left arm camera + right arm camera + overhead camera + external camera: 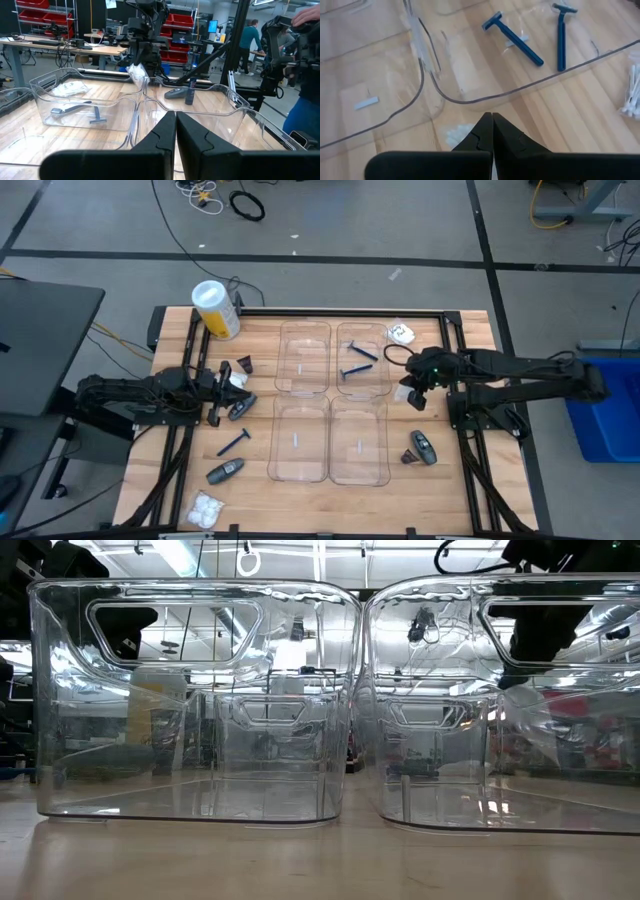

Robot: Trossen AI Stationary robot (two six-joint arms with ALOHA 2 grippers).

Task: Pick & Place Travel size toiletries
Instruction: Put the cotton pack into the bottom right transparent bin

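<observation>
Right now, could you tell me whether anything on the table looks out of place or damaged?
Nothing looks spilled or damaged. The four clear trays sit squarely together, two blue razors lie in one, and the right hand holds a white packet beside it. Only the yellow-and-white cylinder stands out, sitting right at the table's far-left corner.

a robotics lab: red parts bins (35,9), workbenches (95,50), floor cables (215,198).
</observation>
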